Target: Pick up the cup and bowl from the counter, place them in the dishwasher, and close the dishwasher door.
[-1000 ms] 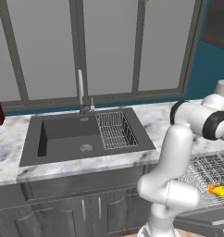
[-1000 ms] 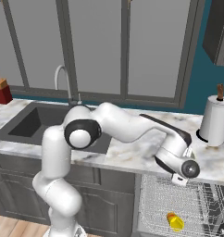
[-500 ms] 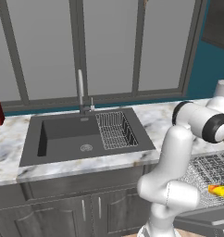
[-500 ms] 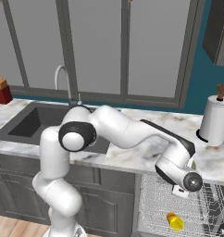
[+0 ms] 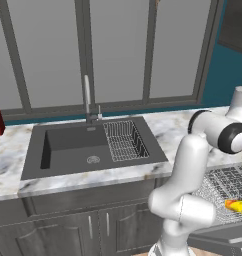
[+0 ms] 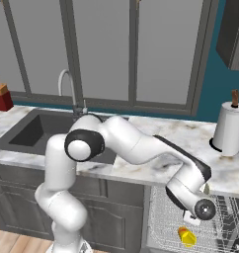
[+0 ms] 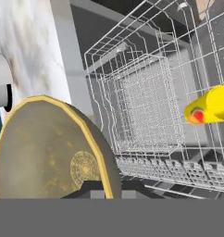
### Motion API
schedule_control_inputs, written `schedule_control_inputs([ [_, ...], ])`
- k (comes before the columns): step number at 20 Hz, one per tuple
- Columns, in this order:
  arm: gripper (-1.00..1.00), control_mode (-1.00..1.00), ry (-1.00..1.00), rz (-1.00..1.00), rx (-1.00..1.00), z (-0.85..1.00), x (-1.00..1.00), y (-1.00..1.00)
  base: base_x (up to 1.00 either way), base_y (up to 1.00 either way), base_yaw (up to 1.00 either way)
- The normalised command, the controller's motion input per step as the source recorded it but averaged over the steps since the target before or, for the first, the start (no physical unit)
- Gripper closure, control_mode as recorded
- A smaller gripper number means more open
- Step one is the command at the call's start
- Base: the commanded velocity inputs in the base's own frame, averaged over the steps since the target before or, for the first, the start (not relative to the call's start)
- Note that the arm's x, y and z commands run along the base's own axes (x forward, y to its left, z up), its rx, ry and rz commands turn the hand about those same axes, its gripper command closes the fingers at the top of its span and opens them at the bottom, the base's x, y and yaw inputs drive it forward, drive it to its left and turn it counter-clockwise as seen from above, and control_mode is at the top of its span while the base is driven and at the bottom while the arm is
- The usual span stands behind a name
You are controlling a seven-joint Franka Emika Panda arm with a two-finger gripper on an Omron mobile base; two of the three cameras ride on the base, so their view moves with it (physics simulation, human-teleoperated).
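Observation:
My gripper [image 7: 93, 190] is shut on the bowl [image 7: 49, 152], an olive-grey dish with a yellow rim that stands on edge at the lower left of the hand view. The hand [image 6: 198, 210] hangs just below the counter [image 6: 156, 133] edge, over the dishwasher's silvery wire rack [image 6: 166, 222]. A yellow cup [image 6: 186, 236] lies on its side in that rack [image 7: 151, 106], to the right of the bowl in the hand view [image 7: 211, 105]. The grey dishwasher door [image 5: 218, 242] lies folded down and open under the rack [image 5: 228, 182].
A dark sink [image 5: 73, 145] with a faucet [image 5: 87, 97] and a small wire basket [image 5: 124, 140] is set in the counter to the left. A paper towel roll [image 6: 229, 131] stands at the right. A red block [image 6: 0, 96] sits far left. Dark cabinet doors [image 5: 93, 227] run below.
The hand has come down with the bowl from the counter's edge to just above the rack. The cup has not moved.

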Motion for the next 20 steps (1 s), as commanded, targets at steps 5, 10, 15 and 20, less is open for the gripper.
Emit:
schedule_control_inputs([
  [5,1.0,-1.0,0.0,0.01,0.0,-0.36,-0.36,-0.1,0.0,0.0,0.0],
  [10,1.0,-1.0,0.0,0.04,0.0,-0.34,-0.19,-0.29,0.0,0.0,0.0],
  [15,1.0,-1.0,0.0,0.07,0.0,-0.56,-0.01,-0.19,0.0,0.0,0.0],
  [20,1.0,-1.0,0.0,0.08,0.0,-0.56,0.0,-0.13,0.0,0.0,0.0],
])
